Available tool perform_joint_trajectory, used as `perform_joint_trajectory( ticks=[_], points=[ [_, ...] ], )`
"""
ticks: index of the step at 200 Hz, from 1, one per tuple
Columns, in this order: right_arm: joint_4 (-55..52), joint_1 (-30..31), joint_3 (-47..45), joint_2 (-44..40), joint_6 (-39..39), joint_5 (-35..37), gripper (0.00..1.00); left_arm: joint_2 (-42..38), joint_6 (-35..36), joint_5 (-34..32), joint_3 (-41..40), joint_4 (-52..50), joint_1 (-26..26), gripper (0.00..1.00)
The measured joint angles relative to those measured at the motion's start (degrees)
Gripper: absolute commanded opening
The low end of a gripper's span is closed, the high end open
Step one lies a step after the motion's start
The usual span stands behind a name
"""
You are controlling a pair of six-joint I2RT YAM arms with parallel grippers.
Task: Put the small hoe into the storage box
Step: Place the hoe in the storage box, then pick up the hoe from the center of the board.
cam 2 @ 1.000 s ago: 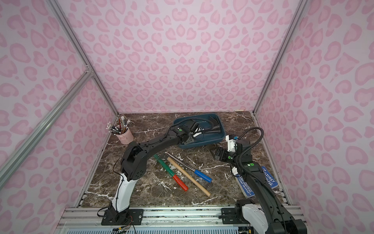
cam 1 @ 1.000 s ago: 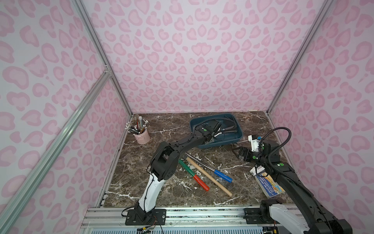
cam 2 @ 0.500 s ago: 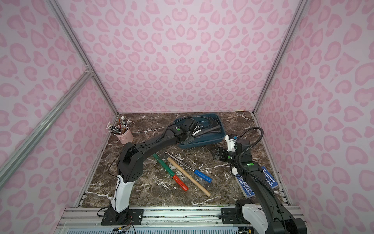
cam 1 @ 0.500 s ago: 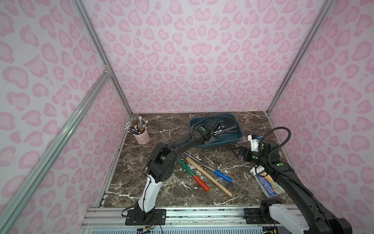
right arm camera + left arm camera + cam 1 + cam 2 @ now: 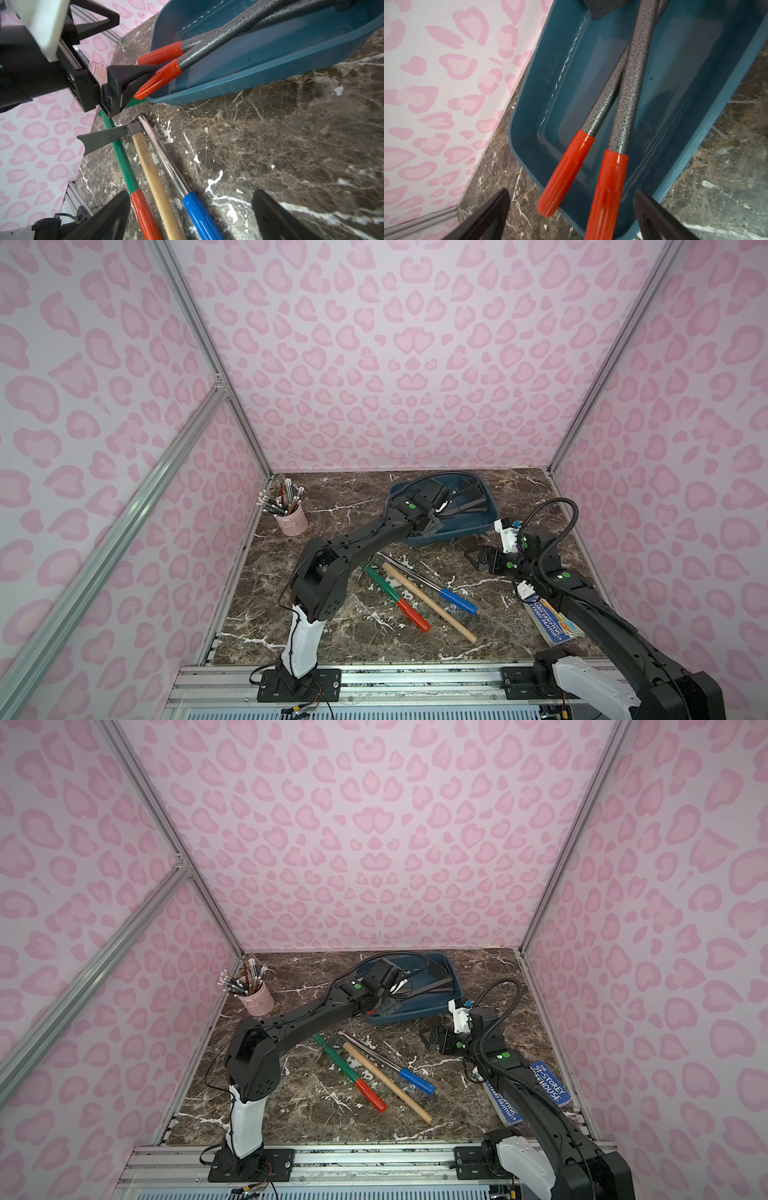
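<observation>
Left pincer (image 5: 571, 193) first: fingers spread wide, gripping nothing. The hoe (image 5: 622, 122) lies dead ahead in the gap between them. Its speckled shaft is down in the box (image 5: 529, 99), and its red grip pokes over the near rim towards my wrist, clear of both fingers. A twin tool (image 5: 600, 108) crosses it further in. Both heads run off the wrist frame, and so does the hoe's grip end. In both top views my own arm and cable cover part of the box, so the pair read as dark bars. My right pincer (image 5: 190, 192) is open too, over the table (image 5: 291, 145). The hoe is ahead of it, apart. Nearer lie a green tool (image 5: 120, 158), a wooden tool (image 5: 152, 172) and a chrome tool (image 5: 166, 158).
</observation>
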Motion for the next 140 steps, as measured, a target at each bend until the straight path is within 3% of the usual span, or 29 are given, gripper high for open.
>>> perform_joint_trajectory(
  ticks=[88, 140],
  points=[
    [0.2, 7.1, 2.7, 2.2, -2.4, 3.9, 0.99, -7.2, -14.8, 3.6, -3.0, 1.1, 1.7, 0.96],
    [-1.3, 10.9, 4.7, 4.2, -4.9, 5.2, 0.86, -11.0, -21.1, 6.3, -7.8, 1.7, 2.3, 0.96]
  ],
)
